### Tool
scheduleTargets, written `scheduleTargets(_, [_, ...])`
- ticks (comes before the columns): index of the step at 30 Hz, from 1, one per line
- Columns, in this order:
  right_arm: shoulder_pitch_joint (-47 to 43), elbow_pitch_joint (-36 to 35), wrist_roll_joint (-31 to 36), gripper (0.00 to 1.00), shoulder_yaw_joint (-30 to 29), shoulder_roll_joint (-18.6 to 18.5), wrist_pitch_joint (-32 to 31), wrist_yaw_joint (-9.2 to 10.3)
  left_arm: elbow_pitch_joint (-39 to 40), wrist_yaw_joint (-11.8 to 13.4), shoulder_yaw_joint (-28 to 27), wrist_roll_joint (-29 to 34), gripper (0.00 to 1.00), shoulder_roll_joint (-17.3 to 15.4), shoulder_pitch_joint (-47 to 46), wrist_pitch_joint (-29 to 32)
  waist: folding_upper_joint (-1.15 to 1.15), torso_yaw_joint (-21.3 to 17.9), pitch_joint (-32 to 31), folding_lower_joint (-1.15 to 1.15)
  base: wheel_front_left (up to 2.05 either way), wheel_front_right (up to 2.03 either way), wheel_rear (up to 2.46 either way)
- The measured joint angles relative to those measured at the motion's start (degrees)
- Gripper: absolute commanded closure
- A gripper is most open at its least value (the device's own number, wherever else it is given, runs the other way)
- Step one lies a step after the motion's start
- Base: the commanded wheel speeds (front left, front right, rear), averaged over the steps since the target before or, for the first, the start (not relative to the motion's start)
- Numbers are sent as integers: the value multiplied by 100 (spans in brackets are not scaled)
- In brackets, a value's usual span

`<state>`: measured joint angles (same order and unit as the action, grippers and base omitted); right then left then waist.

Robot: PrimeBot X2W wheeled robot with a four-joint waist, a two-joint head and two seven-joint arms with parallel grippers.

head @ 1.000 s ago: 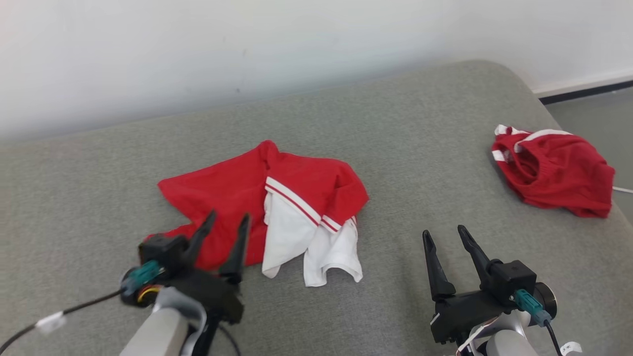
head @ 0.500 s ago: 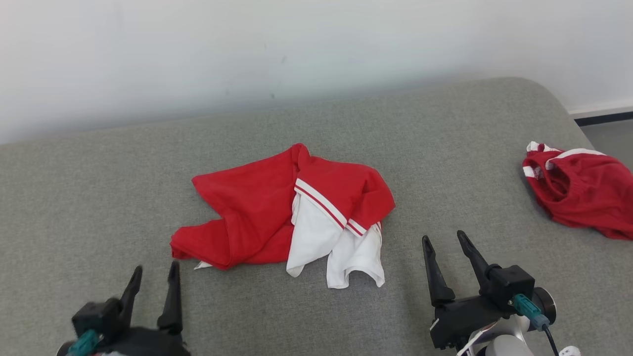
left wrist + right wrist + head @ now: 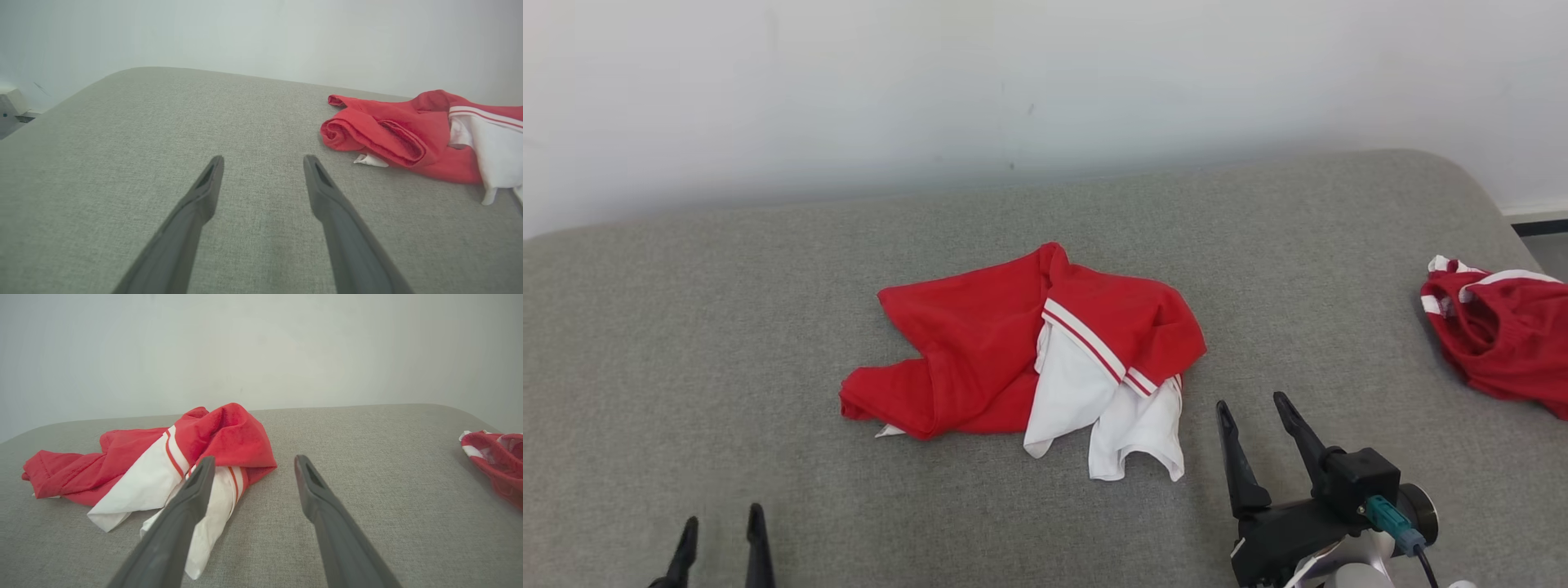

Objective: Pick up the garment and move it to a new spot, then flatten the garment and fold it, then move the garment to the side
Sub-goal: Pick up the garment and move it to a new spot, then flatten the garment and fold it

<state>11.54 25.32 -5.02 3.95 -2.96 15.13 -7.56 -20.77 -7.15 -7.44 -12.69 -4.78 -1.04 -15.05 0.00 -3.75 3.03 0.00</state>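
The garment (image 3: 1029, 351), red with white panels and red-and-white stripes, lies crumpled in the middle of the grey upholstered surface (image 3: 727, 327). My left gripper (image 3: 723, 519) is open at the bottom left, well short of the garment and empty. In the left wrist view the left gripper (image 3: 263, 158) points at bare fabric, with the garment (image 3: 388, 134) off to its right. My right gripper (image 3: 1250, 402) stands open just right of the garment's white hem. In the right wrist view the right gripper (image 3: 255, 457) is empty, its left finger overlapping the garment (image 3: 220, 437).
A second red garment with white trim (image 3: 1494, 343) lies bunched at the surface's right edge, also seen as the second garment (image 3: 498, 457) in the right wrist view. A pale wall (image 3: 1045, 82) runs behind the surface. The surface's rounded corner is at the far right.
My left gripper has drawn back from over the garment's left part to the bottom left, staying open. The head camera has shifted, so everything sits further right. The right gripper has moved a little nearer the garment.
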Motion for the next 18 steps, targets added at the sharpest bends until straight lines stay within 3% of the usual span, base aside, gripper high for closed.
scheduleTargets(8, [12, 11, -11, 0, 137, 0, 0, 0, 359, -23, -465, 214, 0, 155, 248, 0, 0, 56, 71, 0, 0, 0, 0])
scheduleTargets(18, [227, -29, -18, 0, 743, 0, -1, 0, 257, -27, 20, 43, 0, 189, 112, 0, 0, 183, 258, 1, 0, 0, 0])
